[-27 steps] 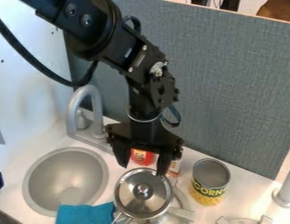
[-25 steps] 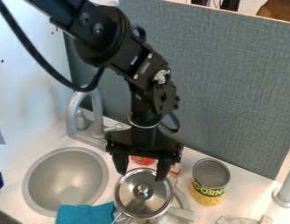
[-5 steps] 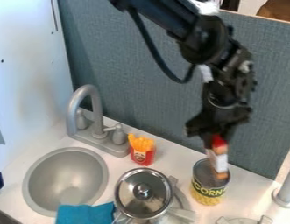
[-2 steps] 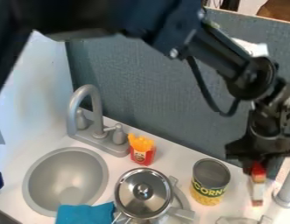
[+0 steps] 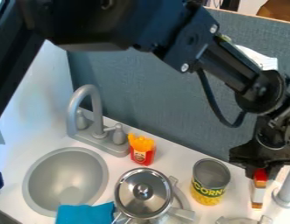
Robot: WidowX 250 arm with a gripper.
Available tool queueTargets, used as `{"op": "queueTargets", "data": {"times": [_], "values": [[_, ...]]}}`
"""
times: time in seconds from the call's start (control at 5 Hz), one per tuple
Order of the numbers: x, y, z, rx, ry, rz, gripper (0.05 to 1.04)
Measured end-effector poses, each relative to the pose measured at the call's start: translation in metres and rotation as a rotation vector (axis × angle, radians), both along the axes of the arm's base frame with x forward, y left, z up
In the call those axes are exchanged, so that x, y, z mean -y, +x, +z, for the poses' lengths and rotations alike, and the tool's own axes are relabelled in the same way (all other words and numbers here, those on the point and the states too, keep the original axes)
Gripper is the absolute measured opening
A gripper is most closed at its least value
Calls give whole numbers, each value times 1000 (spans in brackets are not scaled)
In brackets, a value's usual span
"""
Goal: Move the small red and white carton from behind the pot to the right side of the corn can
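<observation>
"Box, slim, with a red top: where is it?"

"At the right of the camera view, the box (image 5: 259, 192) hangs nearly upright under the black gripper (image 5: 261, 173), low over the counter (image 5: 182, 161). I can't tell whether its lower end touches down."

"And the fingers?"

"Drawn in on the red upper end, parted by about the box's own width."

"How would it handle?"

"Light, I'd judge, and fairly stiff, perhaps thin card or hollow plastic. A hard squeeze might dent it, and smooth faces could slip or let it swing."

"Best place to take hold?"

"Across the two long sides, probably nearer the middle. Held at the top end, it may tilt if the bottom knocks something."

"What's close by?"

"A grey post (image 5: 285, 192) just beside it on the right, then the corn can (image 5: 209, 179) to the left. Farther out come the lidded pot (image 5: 143, 192), the toy fries (image 5: 141, 151), the blue cloth (image 5: 85, 214) and the round sink (image 5: 65, 181)."
</observation>
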State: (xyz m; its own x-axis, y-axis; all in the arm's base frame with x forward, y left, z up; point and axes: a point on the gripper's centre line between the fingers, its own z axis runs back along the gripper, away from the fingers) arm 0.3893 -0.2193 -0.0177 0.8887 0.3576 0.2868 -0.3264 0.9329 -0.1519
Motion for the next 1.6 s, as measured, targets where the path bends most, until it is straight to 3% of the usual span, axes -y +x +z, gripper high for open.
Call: {"op": "queueTargets", "data": {"times": [0.2,0.4,0.8,1.2,1.6], "values": [[-1,6,2,48,6,3,391],[-4,7,-5,57,20,14,391],[-7,5,-25,41,40,18,391],[-8,6,-27,55,51,8,437],[-12,4,-31,59,48,36,989]]}}
